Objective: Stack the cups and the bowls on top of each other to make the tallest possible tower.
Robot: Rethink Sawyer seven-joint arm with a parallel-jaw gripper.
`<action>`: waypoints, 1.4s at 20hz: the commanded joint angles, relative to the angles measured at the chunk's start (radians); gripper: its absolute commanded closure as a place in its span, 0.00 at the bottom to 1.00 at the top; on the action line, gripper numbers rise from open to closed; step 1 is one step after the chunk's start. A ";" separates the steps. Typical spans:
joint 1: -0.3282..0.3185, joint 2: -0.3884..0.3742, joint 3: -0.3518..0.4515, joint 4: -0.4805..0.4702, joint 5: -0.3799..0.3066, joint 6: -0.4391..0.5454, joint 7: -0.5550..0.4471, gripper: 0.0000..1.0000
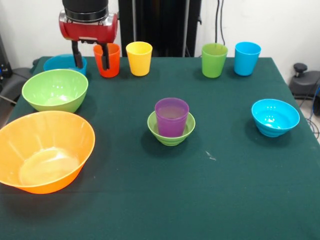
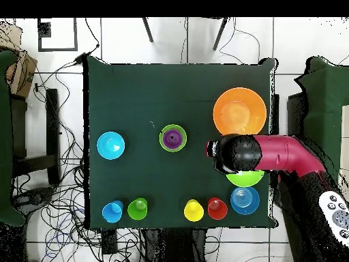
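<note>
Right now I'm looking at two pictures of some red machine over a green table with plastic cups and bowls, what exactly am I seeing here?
It is a robot arm, red and black, ending in a pincer. One picture looks across the table, the other straight down on it. The pincer hangs open near the two largest bowls and holds nothing. Beside an orange cup stand a yellow cup, a green cup and a light blue cup. A purple cup sits inside a small green bowl mid-table. Around them lie a large orange bowl, a medium green bowl, a blue bowl behind it and a small blue bowl.
</note>
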State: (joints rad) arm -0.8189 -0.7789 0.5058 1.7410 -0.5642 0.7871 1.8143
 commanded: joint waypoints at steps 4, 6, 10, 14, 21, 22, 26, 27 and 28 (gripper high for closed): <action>0.006 0.107 0.036 0.034 -0.158 -0.118 -0.171 0.00; 0.014 0.122 0.029 0.023 -0.168 -0.131 -0.151 0.00; 0.037 0.123 0.009 0.025 -0.185 -0.170 -0.092 0.00; 0.044 0.125 0.002 0.010 -0.198 -0.181 -0.084 0.00; 0.033 0.130 0.007 -0.005 -0.201 -0.156 -0.113 0.00; 0.025 0.129 0.011 -0.006 -0.199 -0.151 -0.124 0.00; -0.003 0.125 0.025 -0.010 -0.192 -0.122 -0.169 0.00; -0.011 0.124 0.029 -0.008 -0.188 -0.114 -0.180 0.00; -0.020 0.123 0.032 -0.007 -0.185 -0.107 -0.191 0.00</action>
State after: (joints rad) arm -0.8233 -0.6896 0.5062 1.7490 -0.6975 0.6489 1.8143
